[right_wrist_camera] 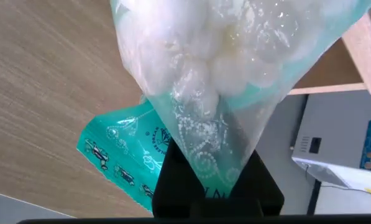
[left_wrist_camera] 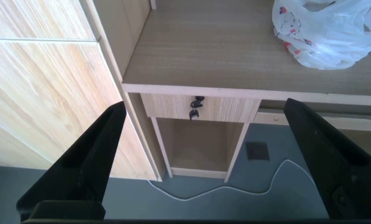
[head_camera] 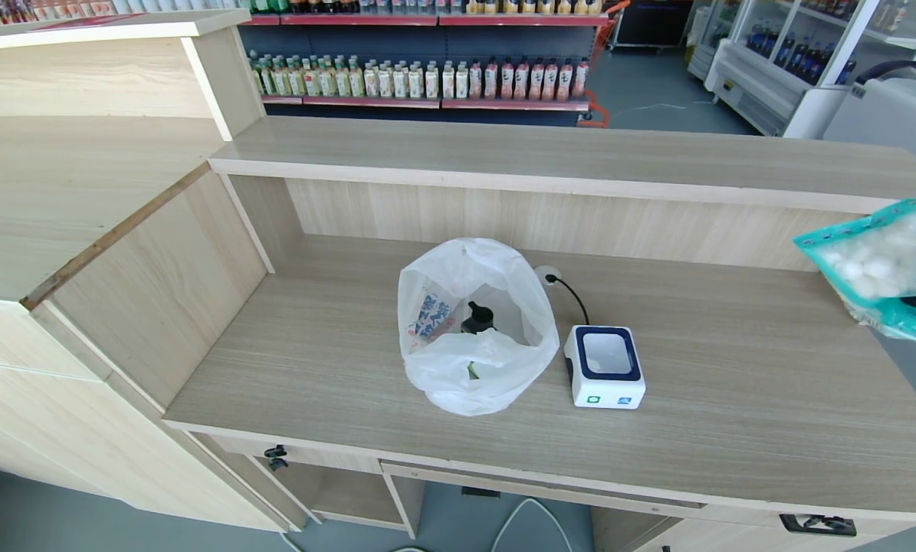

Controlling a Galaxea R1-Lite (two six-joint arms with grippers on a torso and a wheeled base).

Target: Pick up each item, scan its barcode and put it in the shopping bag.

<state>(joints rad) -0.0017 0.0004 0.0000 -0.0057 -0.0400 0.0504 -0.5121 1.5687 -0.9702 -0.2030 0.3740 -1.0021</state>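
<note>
1. My right gripper is clamped on one end of the packet of white balls. It holds the packet in the air off the right end of the counter, well apart from the scanner. Gripped by an end, most of the packet's surface is free to face the reader.
2. The scanner sits just beside the shopping bag, on its right, with its window facing up. I judge the packet must pass over that window, barcode down, before the short move into the bag.
3. The bag stands mid-counter with its mouth open upward. A printed pouch and a dark-capped bottle are inside. Its slack rim could snag the packet.
4. My left gripper hangs empty with its fingers apart, high by the counter's front, out of the right arm's way.
</note>
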